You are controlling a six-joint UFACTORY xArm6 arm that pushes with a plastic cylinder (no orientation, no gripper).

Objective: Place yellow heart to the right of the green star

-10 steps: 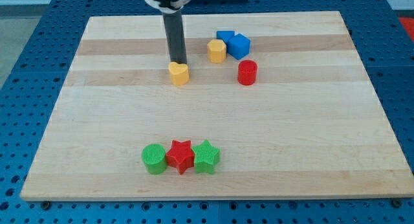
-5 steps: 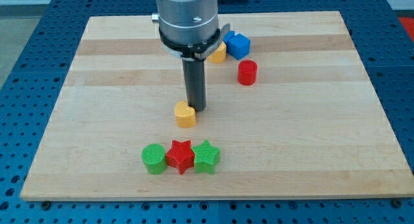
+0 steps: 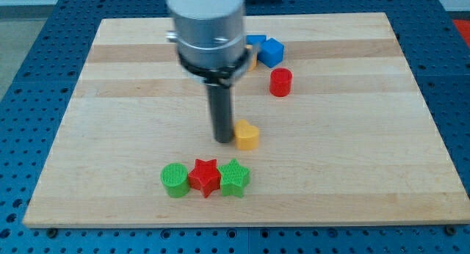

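The yellow heart [image 3: 247,135] lies near the board's middle, above and slightly right of the green star [image 3: 234,178]. My tip [image 3: 222,140] stands right beside the heart's left side, touching or nearly touching it. The green star is the right end of a row at the view's bottom, next to a red star [image 3: 205,178] and a green cylinder [image 3: 175,180].
A red cylinder [image 3: 280,83] stands to the upper right. Two blue blocks [image 3: 269,51] and a yellow block [image 3: 252,61], partly hidden by the arm, sit near the view's top. The wooden board [image 3: 367,151] lies on a blue perforated table.
The yellow heart moved down the board, then to the right. My tip went from the heart's right side to its left side.
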